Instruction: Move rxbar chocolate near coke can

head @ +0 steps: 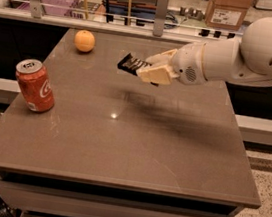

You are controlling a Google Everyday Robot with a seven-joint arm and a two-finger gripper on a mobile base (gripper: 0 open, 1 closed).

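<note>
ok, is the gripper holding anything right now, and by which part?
Yes: the gripper is shut on the rxbar chocolate, pinching the end nearest the wrist. The bar's free end juts out above the table.

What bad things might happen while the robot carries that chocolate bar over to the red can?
The end effector hangs above the table, shut on just one end of the rxbar chocolate, so the bar might slip out and drop short. The coke can stands near the table's left edge; a bump from the arm could tip it or push it off. The orange sits at the back and could roll if brushed.
</note>
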